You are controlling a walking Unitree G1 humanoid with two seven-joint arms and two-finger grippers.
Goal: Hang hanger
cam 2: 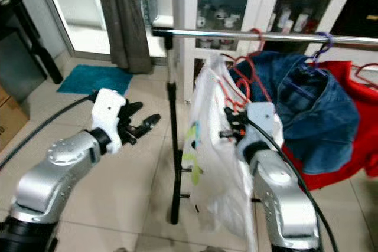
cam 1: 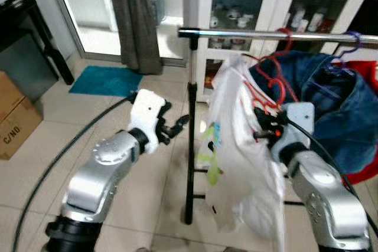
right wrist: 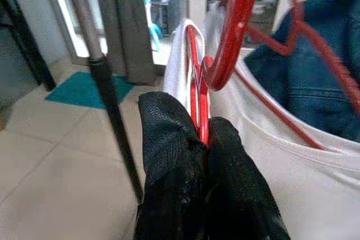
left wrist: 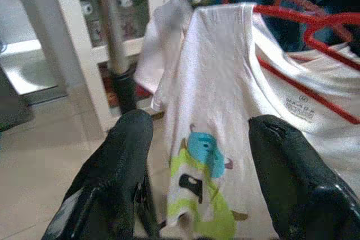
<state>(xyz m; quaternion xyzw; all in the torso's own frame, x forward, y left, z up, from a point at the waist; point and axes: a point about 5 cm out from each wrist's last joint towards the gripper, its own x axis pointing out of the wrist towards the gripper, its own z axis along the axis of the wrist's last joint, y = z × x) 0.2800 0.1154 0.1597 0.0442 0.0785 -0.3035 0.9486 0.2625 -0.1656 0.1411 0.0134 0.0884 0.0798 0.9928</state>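
You are facing a black-posted clothes rack with a horizontal chrome rail (cam 1: 277,36), carrying a blue denim garment (cam 1: 331,104) and a red garment (cam 1: 363,166) on hangers. A white T-shirt with a green cartoon print (cam 1: 242,146) is hanging below the rail on a thin red wire hanger (right wrist: 225,37). Your right gripper (right wrist: 205,139) is pinching that hanger's wire, fingers pressed together. Your left gripper (left wrist: 197,167) is hovering spread apart, left of the rack's post, touching nothing.
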